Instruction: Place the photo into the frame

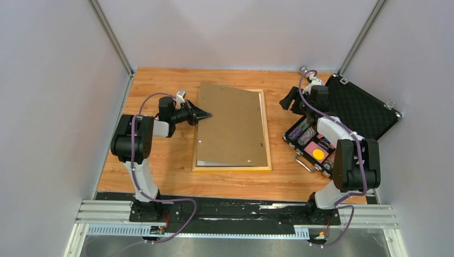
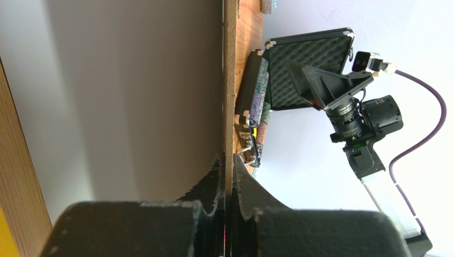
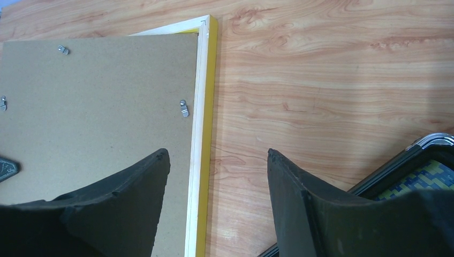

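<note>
Left gripper [image 2: 228, 167] pinches brown fibreboard backing [image 1: 233, 126] (right gripper [image 3: 217, 160] gapes empty); next, probably swing it clear of yellow wooden frame [image 1: 231, 169].

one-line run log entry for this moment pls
left gripper: shut on backing board, left edge | board: askew over frame | right gripper: open, empty, above table beside frame | photo: not in view

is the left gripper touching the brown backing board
Touching. The left wrist view shows the jaws of the left gripper closed on the edge of the backing board, with no gap on either side.
</note>
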`<control>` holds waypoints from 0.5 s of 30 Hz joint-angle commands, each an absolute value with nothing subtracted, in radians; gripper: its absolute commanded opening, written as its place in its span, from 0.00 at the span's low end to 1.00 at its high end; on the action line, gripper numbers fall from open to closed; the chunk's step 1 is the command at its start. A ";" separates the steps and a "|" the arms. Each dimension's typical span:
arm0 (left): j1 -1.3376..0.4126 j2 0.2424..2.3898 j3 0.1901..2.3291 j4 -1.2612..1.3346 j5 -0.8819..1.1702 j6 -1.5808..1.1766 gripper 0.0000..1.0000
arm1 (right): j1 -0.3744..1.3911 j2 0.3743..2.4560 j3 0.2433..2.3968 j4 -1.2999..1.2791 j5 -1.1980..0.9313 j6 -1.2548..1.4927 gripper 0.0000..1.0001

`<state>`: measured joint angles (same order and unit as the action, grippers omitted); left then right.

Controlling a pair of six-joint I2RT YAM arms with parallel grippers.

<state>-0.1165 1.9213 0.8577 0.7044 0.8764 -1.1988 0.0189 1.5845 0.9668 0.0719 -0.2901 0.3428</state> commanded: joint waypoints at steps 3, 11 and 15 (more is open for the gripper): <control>-0.125 1.885 0.885 0.734 0.901 -1.180 0.00 | 0.020 1.580 0.968 0.123 -0.300 0.344 0.66; -0.121 1.845 0.879 0.640 0.893 -1.121 0.00 | 0.018 1.577 0.966 0.123 -0.299 0.344 0.66; -0.105 1.829 0.875 0.615 0.890 -1.108 0.00 | 0.018 1.575 0.965 0.124 -0.298 0.344 0.66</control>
